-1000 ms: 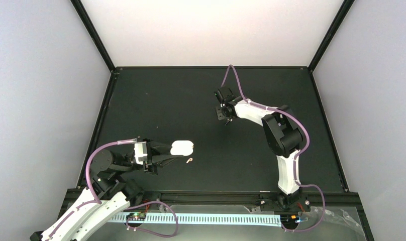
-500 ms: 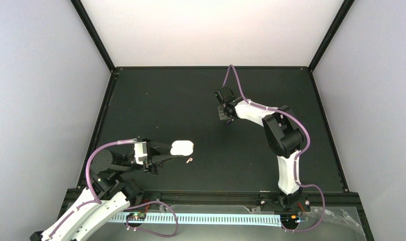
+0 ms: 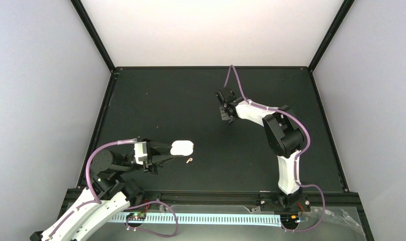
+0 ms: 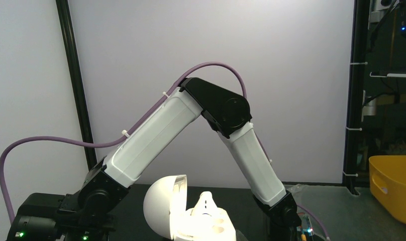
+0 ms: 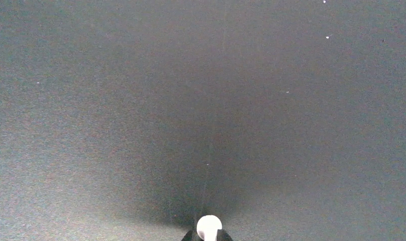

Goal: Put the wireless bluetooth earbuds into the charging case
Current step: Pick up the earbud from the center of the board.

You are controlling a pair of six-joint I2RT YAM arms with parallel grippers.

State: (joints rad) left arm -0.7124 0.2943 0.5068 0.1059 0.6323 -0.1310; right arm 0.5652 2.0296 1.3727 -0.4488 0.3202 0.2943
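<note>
My right gripper [image 3: 227, 117] is narrowing from a wider spread and is now pinching an earbud [image 5: 209, 227] between its fingertips, so I judge it ready to lift. My left gripper [image 3: 170, 152] is clamping the open charging case [image 3: 182, 147] at its fingertips.

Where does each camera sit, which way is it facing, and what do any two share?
Top external: above and behind the robot, looking down on the table; left arm, right arm, left claw and right claw show.
Left wrist: low, facing across at the right arm; open charging case at bottom edge.
Right wrist: facing down at the table; its claw pinches an earbud.
Shared: top and left wrist both show charging case and right arm.
</note>
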